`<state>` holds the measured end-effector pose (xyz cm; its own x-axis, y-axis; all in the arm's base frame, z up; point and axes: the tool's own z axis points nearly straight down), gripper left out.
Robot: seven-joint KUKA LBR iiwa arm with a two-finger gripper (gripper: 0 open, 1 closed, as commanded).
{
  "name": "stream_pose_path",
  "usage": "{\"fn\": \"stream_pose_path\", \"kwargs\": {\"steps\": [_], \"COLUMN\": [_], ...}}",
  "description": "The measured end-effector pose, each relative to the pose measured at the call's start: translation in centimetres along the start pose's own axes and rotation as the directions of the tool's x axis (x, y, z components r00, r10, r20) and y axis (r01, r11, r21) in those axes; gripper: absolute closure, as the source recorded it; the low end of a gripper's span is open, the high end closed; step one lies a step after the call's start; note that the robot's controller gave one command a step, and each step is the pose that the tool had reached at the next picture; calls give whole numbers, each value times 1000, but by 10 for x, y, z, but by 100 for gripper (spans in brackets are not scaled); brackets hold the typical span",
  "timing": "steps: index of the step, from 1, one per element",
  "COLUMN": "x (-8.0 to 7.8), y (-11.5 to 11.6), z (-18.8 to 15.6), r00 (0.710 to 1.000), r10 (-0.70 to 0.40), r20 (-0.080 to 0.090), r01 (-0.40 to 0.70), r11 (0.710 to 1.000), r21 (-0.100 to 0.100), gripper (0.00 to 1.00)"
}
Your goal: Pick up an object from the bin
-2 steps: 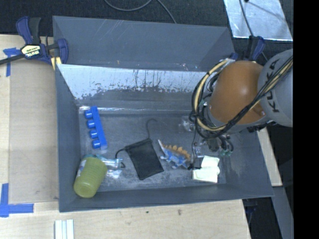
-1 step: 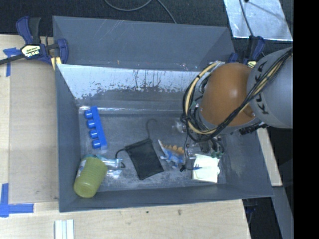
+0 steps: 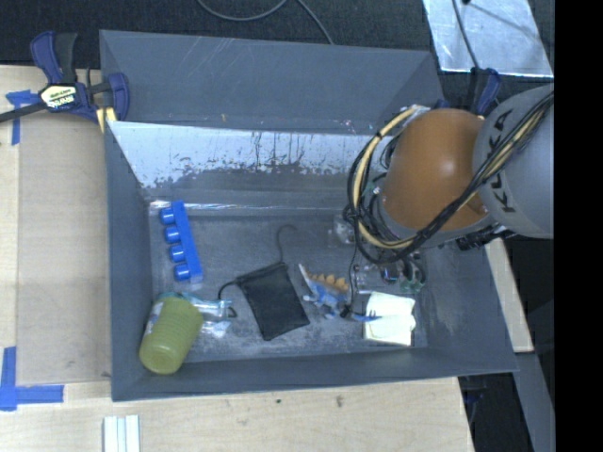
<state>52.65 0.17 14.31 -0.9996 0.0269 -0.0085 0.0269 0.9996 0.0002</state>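
Dark floor [image 3: 141, 8] across the top of the frame, with a thin grey cable [image 3: 236, 14] looping at top centre. At upper right, a shiny grey sheet [image 3: 485, 26]. Down the left and along the bottom, pale wooden tabletop [image 3: 57, 252].

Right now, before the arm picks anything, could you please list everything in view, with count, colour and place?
bin: one, grey metal, middle of view
studded block: one, blue, left of floor
cylinder: one, olive green, lying in near-left corner
clear plastic piece: one, beside the cylinder
flat pad: one, black, floor centre, thin black cord attached
small bits: a few, tan and blue, right of the pad
soft block: one, white and pale yellow, near-right
arm: one, silver, orange wrist cover, cables, over the bin's right part
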Motion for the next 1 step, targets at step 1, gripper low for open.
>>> {"fn": "stream_pose_path", "kwargs": {"steps": [1], "x": [5], "y": [5], "z": [64], "r00": [1000], "r10": [10], "r20": [-2], "r01": [-10], "r11": [1000], "r21": [1], "gripper": [0]}}
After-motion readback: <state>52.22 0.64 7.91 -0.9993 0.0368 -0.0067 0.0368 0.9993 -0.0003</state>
